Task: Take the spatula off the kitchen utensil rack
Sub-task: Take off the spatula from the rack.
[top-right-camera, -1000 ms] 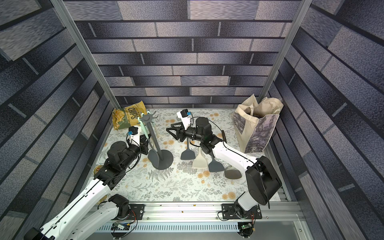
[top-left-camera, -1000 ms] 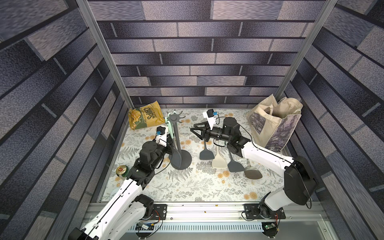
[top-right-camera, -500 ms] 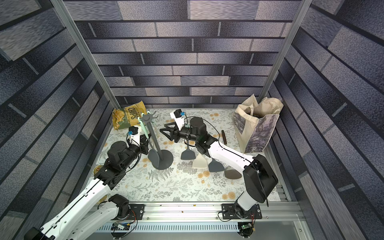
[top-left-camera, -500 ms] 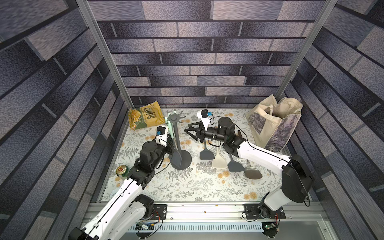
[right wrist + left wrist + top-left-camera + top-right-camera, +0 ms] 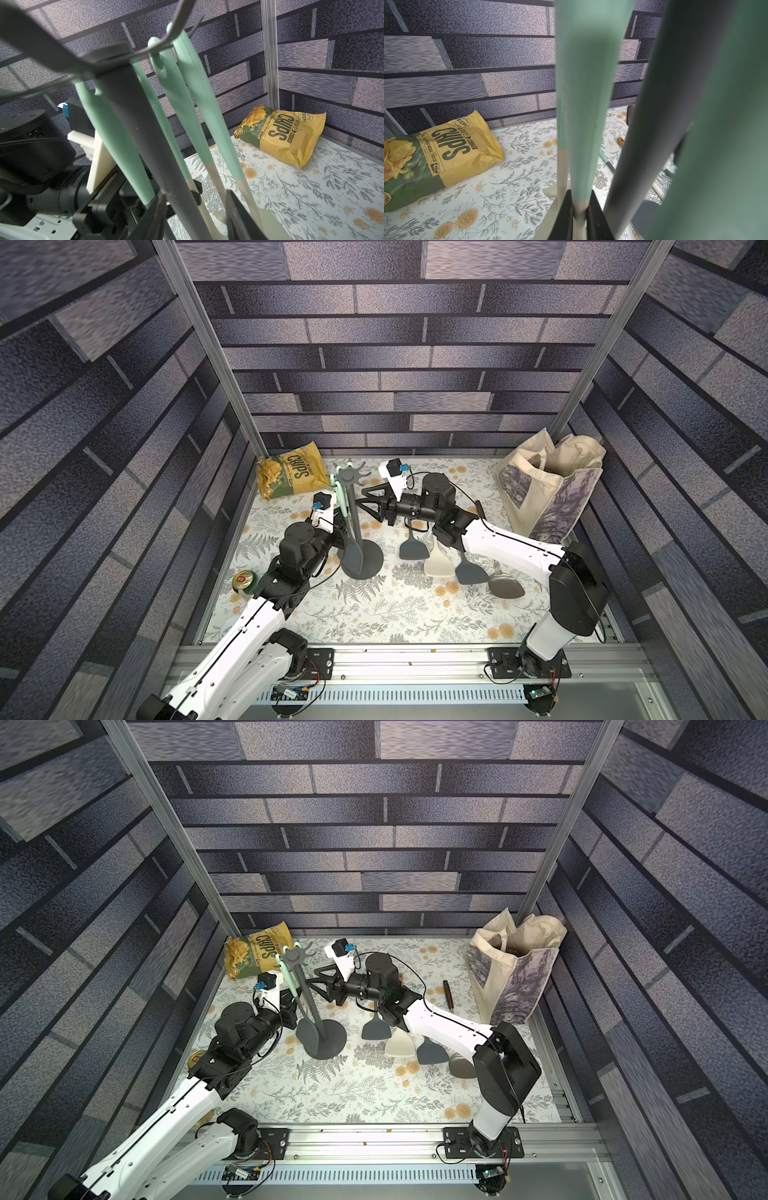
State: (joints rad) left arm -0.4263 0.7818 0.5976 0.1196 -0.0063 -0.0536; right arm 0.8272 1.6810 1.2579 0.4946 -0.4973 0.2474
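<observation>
On the counter (image 5: pixel 374 614) the rack (image 5: pixel 373 559) stood upright. The right tool (image 5: pixel 361 498) sat half open astride its pole, touching or not we could not tell; we judged it was there to steady the rack. The left tool (image 5: pixel 579 209) was clamped low on the hanging spatula (image 5: pixel 583 104), presumably to lift it off its hook.

Grey brick-pattern walls (image 5: pixel 415 364) on three sides (long staggered blocks); aluminium corner posts (image 5: pixel 212 344); floral tabletop (image 5: pixel 395 614).
</observation>
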